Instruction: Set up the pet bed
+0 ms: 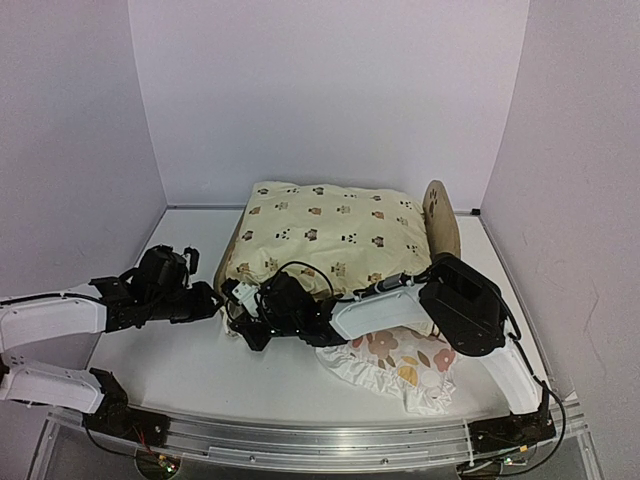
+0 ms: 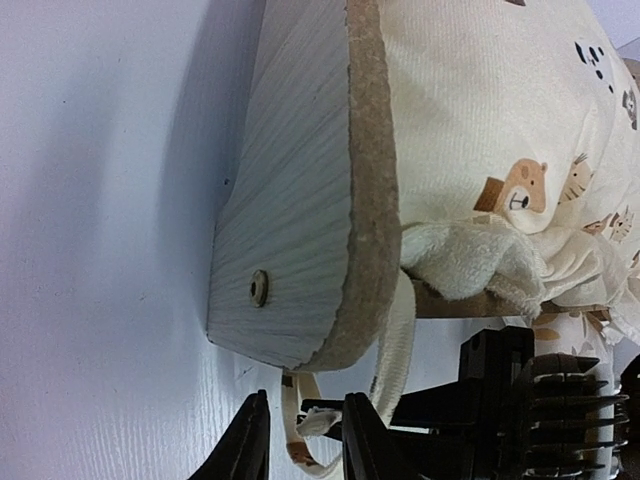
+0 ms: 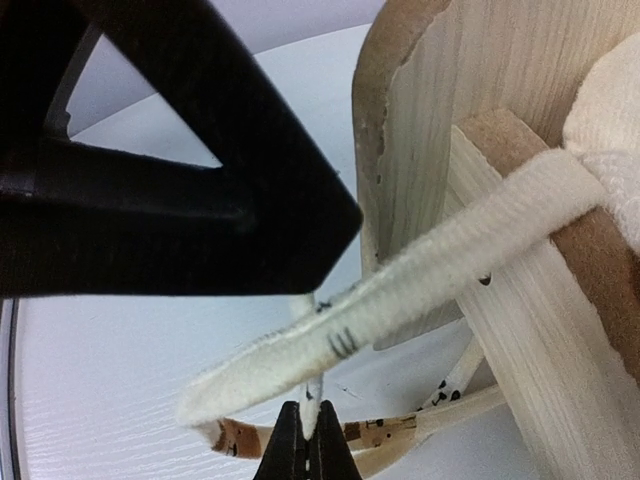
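- Two hands at work on the near-left corner of the pet bed (image 1: pixel 441 222); stands mid-tabletop (image 1: pixel 190 375), headboard to the right, mostly hidden under a cream animal-print cushion (image 1: pixel 330 235), floral pillow (image 1: pixel 400 365) just in front.
- Looks light and rigid: thin wood panels, raw fibrous edges on the footboard (image 2: pixel 300 200). Likely to slide or tip if tugged by a tie, so best taken by a panel edge or corner, not by the fabric.
- Left hand (image 2: pixel 305 448): partly open, one finger on each side of the dangling end of a printed tie (image 2: pixel 291 420), not closed on it.
- Right hand (image 3: pixel 308 445): pinched tight, tips together. Pale sliver between them, perhaps a tie edge; cannot tell for sure.
- White ribbed tie (image 3: pixel 420 285): soft and limp, running over a frame rail. Probably calls for a fingertip pinch near its free end.
- No brand or label anywhere. Only a few short dark strokes on the white ribbed tie, unreadable. Bears and other small animals printed on the cushion, no words.
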### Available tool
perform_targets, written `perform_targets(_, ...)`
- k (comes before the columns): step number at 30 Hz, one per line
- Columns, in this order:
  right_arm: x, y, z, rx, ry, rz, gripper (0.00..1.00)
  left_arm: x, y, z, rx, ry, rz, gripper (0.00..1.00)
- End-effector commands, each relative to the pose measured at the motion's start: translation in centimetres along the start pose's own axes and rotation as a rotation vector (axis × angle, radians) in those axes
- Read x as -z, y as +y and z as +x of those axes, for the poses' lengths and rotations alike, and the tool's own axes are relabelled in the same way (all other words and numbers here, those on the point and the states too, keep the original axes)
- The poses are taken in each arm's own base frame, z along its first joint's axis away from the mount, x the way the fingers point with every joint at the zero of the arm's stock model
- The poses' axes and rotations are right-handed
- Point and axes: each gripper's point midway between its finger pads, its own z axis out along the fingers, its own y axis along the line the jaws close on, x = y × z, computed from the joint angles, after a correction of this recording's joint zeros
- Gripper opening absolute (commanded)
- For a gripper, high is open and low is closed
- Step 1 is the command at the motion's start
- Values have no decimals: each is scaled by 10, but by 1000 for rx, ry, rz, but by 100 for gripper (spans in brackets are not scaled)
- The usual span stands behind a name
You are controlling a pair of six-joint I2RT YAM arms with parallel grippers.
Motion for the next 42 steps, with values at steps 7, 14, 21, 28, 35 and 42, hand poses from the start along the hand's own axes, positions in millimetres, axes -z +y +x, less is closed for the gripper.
perform_targets(7, 12, 7, -38, 1, -87, -19, 0, -7, -18, -3, 6, -2, 103, 24)
perform_targets(14, 13, 7, -40, 0, -91, -22, 0, -6, -18, -3, 4, -2, 104, 13)
perform_targets(21, 14, 7, -38, -4, -88, -18, 1, -3, -14, -4, 3, -17, 93, 0)
perform_targets(28, 42, -9, -28, 115, -36, 89, 37, 3, -6, -8, -1, -47, 51, 0)
perform_targets(35, 52, -20, -1, 181, 99, 145, 41, 6, -1, -11, -13, -61, 20, 0)
perform_targets(42, 36, -27, 12, 264, 172, 163, 42, 18, 12, -22, -13, -106, -67, 0)
